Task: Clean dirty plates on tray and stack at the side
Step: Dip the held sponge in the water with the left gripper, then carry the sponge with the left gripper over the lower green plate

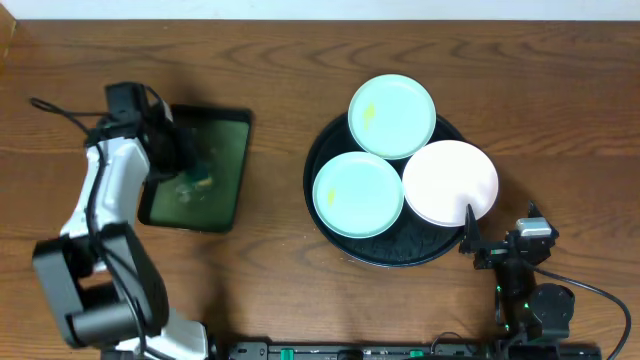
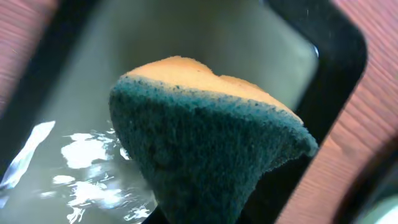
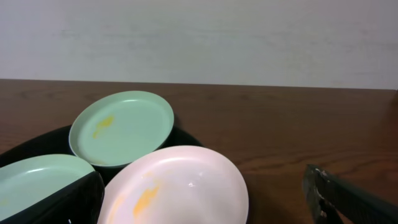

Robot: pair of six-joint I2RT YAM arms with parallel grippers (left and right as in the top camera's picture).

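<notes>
Looked like the sponge-wetting step to me. The left gripper (image 1: 180, 150) hung over the small green tray (image 1: 225, 150). Going by how pinched the sponge (image 2: 205, 149) looked, it was clamped on it, with water glinting underneath.

The two mint plates (image 1: 391, 116) (image 1: 358, 193) and the white plate (image 1: 450, 182) all sat on the black tray (image 1: 400, 255), yellow smears on them, so none wiped yet I'd say.

The right gripper (image 3: 204, 180) hovered by the white plate, fingers wide apart and empty.

My guess for next: carry the sponge across while the right grabs a rim, and glossy plates could slip.

Dark wooden table (image 1: 300, 60), plain pale wall (image 3: 199, 37) behind.
</notes>
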